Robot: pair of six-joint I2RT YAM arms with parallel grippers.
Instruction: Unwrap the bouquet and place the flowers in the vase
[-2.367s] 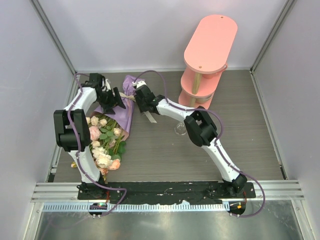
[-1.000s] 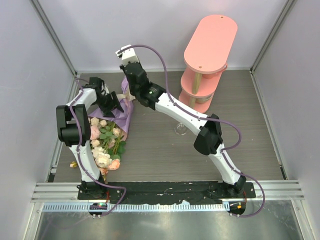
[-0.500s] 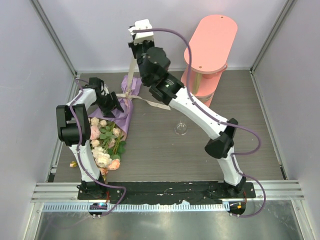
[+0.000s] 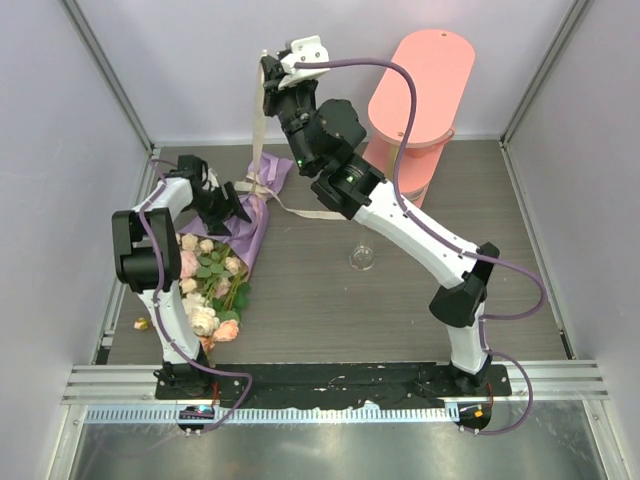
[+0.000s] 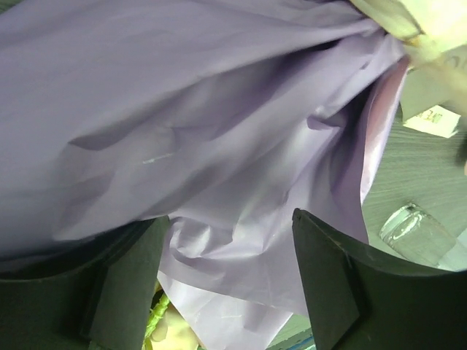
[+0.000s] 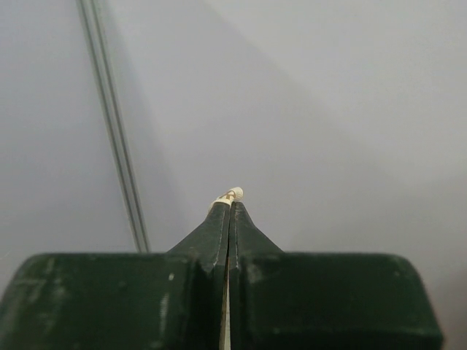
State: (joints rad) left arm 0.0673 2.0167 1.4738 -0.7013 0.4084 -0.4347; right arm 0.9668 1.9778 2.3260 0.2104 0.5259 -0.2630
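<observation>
Top view, right gripper (image 4: pixel 266 80): I hold it high over the table's far edge, clamped on the cream ribbon (image 4: pixel 256 140). The strand runs taut down to the knot, which should let the bow pull loose.
Top view, left gripper (image 4: pixel 230 207): it sits low on the bouquet (image 4: pixel 247 228) near the far left corner, I judge to anchor the wrap against my upward pull.
Top view, flowers (image 4: pixel 208 290): they lie inside the cone, heads toward the near left edge of the table (image 4: pixel 300 310).
Top view, vase (image 4: pixel 362 258): it stands upright mid-table, well apart from the bouquet, with no stems in it.
Left wrist, fingers (image 5: pixel 332 281): they are spread wide astride the purple paper (image 5: pixel 219 131), which fills the gap. Whether they squeeze it I cannot tell.
Left wrist, knot: the ribbon cinches the paper at the upper right, so the wrap is not yet free.
Right wrist, grip: the jaws are pressed together with the ribbon's tip poking out between them, a thin pinch suited to flat ribbon.
</observation>
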